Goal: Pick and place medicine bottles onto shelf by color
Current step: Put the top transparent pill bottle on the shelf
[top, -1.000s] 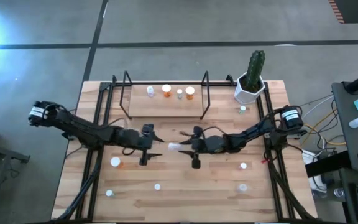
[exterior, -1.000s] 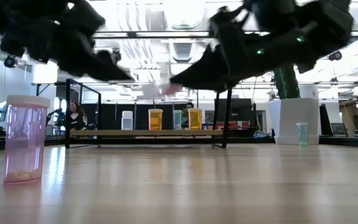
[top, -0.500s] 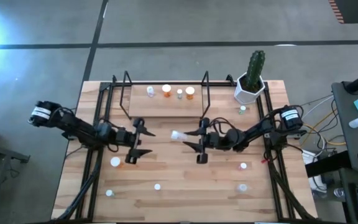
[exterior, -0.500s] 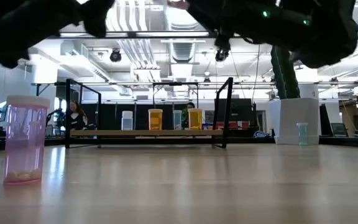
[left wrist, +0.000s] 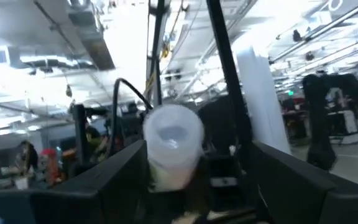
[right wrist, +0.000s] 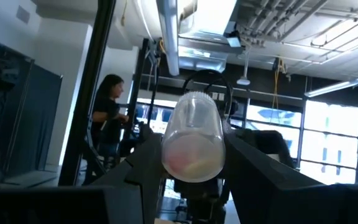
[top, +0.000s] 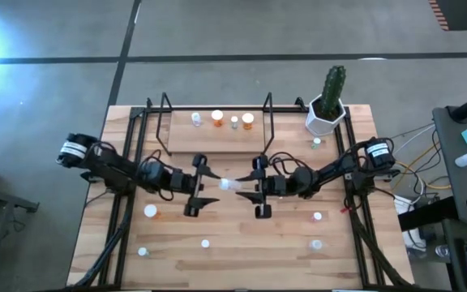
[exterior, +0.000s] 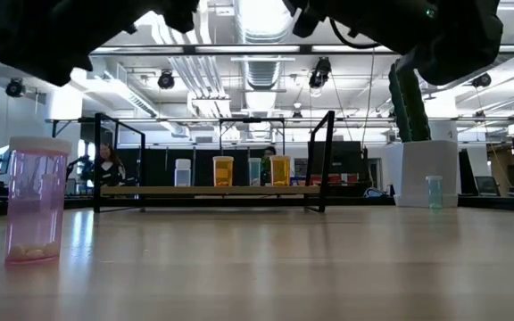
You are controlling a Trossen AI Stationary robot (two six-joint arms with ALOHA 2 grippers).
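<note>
My right gripper (top: 250,186) is shut on a clear medicine bottle (top: 230,185) high above the table's middle. My left gripper (top: 205,185) faces it from the left, open. Its fingers (left wrist: 120,171) stand on either side of the bottle's white end (left wrist: 173,140) and do not touch it. The shelf (top: 217,136) stands at the far edge with a white, two orange and a small clear bottle (top: 216,118) upright on its board. Several more bottles stand on the table, among them a pink one (exterior: 36,198). My right gripper pinches the bottle's clear body (right wrist: 191,146) between its two fingers (right wrist: 143,158). The fingers come from the table's right, slanting upward, and lie along the bottle. The bottle is lifted clear, lying roughly level, its free end sticking out toward the left gripper.
A white pot with a green cactus (top: 328,101) stands right of the shelf, a small bottle (top: 316,143) in front of it. Loose bottles stand at near left (top: 150,211) and near right (top: 317,216). Black frame rails (top: 124,203) run along both table sides.
Both grippers have risen and tipped upward, out of the low view's middle. The left one drew back toward the table's left, then came right again, so its open fingers now flank the bottle's end. The right gripper kept hold of the bottle throughout.
</note>
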